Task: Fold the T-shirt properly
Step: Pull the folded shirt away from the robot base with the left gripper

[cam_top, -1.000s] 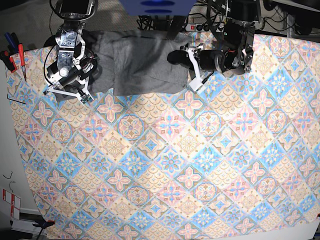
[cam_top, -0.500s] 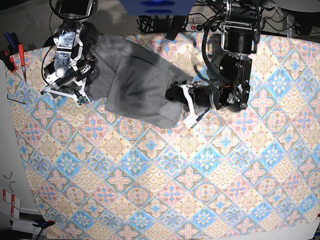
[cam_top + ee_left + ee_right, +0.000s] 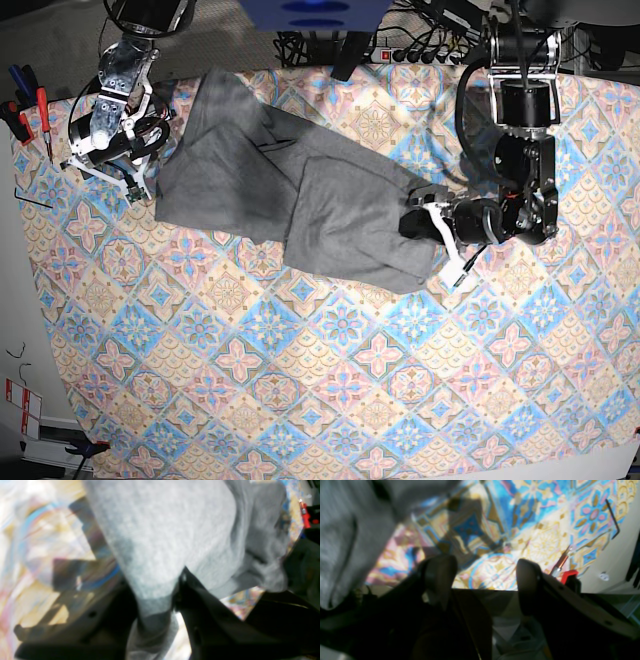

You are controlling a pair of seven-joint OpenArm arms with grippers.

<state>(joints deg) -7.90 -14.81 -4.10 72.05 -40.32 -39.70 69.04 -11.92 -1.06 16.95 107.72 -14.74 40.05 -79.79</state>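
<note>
While one grey T-shirt (image 3: pixel 300 195) lies stretched slantwise across the patterned tablecloth (image 3: pixel 330 380), two arms flank it. Left gripper (image 3: pixel 432 235) — at the shirt's corner nearest the middle of the cloth — is clamped on the T-shirt; its wrist view shows grey fabric (image 3: pixel 160 555) pinched between dark fingers. Right gripper (image 3: pixel 120 170), just beside the shirt's opposite end, stands wide with nothing between its two pads (image 3: pixel 440 577), only tablecloth behind them. Beyond that end, at the cloth's edge, lie several hand tools (image 3: pixel 30 105) — two red-handled, one blue.
</note>
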